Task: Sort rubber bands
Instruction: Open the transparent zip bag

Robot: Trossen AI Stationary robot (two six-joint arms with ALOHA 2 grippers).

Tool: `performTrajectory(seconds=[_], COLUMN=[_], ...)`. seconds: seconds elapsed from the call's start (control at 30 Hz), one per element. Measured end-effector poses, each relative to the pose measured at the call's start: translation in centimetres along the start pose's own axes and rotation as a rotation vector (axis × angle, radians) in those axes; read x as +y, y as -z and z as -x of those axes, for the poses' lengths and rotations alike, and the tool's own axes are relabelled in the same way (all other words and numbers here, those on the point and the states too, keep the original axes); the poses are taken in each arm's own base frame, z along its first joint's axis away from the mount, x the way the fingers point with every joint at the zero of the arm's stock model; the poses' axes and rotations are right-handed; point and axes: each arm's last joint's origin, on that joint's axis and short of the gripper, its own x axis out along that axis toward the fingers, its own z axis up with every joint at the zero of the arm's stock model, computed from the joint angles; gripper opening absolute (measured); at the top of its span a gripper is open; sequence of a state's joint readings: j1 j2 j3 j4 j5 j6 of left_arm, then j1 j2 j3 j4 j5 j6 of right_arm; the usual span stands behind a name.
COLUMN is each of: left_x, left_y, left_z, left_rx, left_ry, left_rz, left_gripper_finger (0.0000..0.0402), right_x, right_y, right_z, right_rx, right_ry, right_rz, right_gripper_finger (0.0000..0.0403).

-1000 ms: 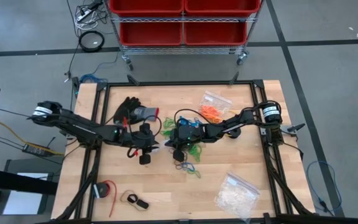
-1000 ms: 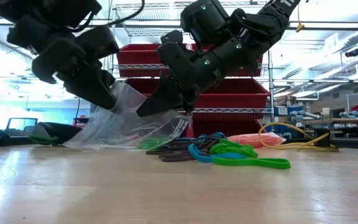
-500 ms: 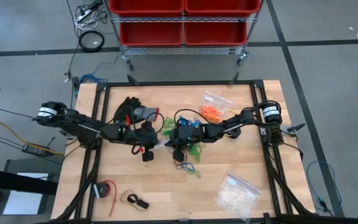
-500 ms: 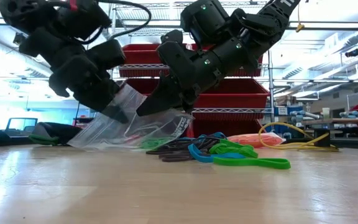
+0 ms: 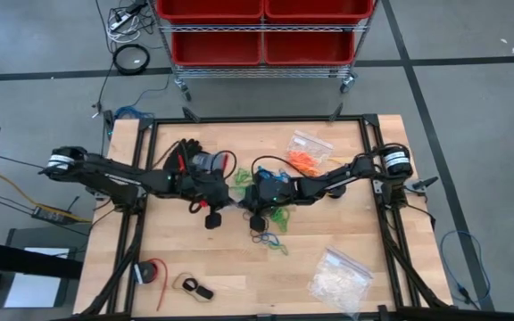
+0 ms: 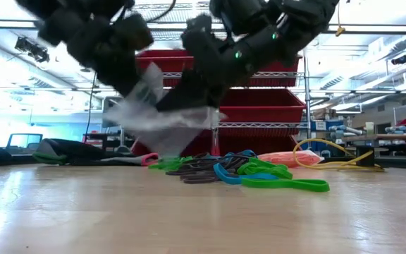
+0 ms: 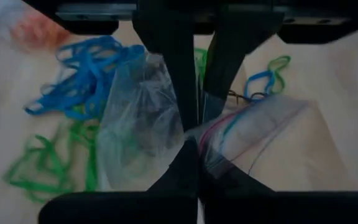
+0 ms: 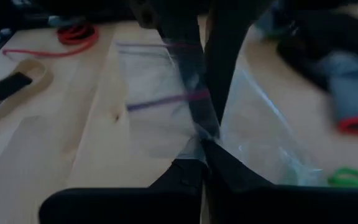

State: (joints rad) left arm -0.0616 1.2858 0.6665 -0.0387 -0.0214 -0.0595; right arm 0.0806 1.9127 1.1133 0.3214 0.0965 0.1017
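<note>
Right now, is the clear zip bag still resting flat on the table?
No: in the low view the clear bag hangs above the wooden table, pinched between the left gripper and right gripper.

Grey concrete floor (image 5: 471, 98) marked with dark lines surrounds the wooden table (image 5: 328, 259). A wire rack on casters (image 5: 261, 67) stands beyond the table's far edge, holding red bins (image 5: 261, 45). Cables and a power strip (image 5: 125, 20) lie on the floor nearby. Bright ceiling lighting (image 6: 5, 70) and overhead ductwork show across the room.
</note>
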Motion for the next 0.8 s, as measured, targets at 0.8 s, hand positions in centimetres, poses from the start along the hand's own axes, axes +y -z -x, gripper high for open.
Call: performTrajectory(seconds=[0.8], left_x=[1.9], left_y=[-13.3], left_z=[3.4], left_rx=[0.233], left_ry=[0.141], left_rz=[0.27], left_gripper_finger=[0.0002], right_x=[10.7], right_y=[-5.9], right_z=[9.2], right_rx=[-0.371], right_ry=[0.005], right_rz=[0.536], right_gripper_finger=[0.0119])
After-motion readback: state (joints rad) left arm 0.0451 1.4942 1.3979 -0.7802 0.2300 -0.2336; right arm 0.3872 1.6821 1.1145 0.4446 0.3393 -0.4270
